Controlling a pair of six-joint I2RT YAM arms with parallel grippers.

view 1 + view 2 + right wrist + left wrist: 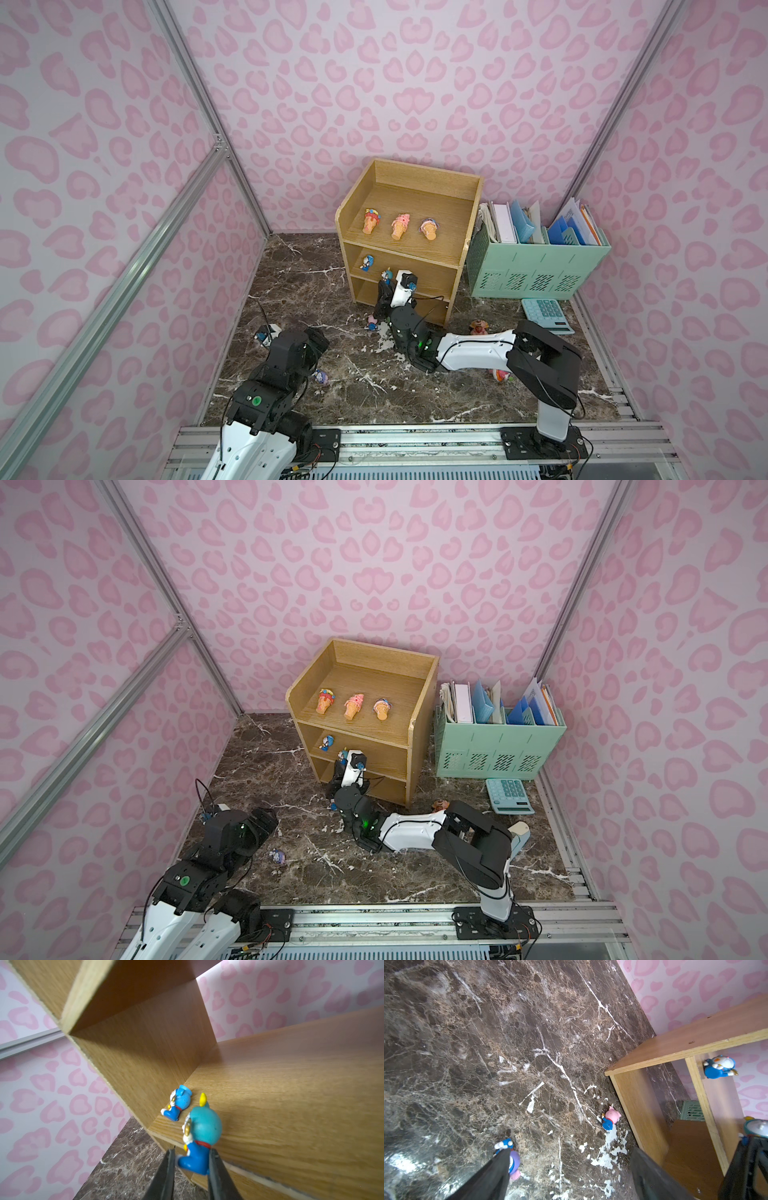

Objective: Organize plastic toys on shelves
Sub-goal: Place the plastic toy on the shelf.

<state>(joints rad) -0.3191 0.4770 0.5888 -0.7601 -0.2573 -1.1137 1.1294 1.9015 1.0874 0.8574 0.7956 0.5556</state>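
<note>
The right gripper [190, 1160] is pinching a teal-headed blue toy [200, 1134] by its lower body and holding it at the front edge of the middle tier of the shelves [291, 1088], near an all-blue toy [179, 1105] sitting by the side wall (whether the held one is touching the board, I cannot tell). The left gripper [571, 1167] is hovering over the marble table [488, 1043] with its fingers spread wide, one finger just beside a purple-and-blue toy [513, 1162], while a pink toy [611, 1115] is lying near the shelves' foot. Three cone toys [400, 226] are resting in a row on the top tier.
</note>
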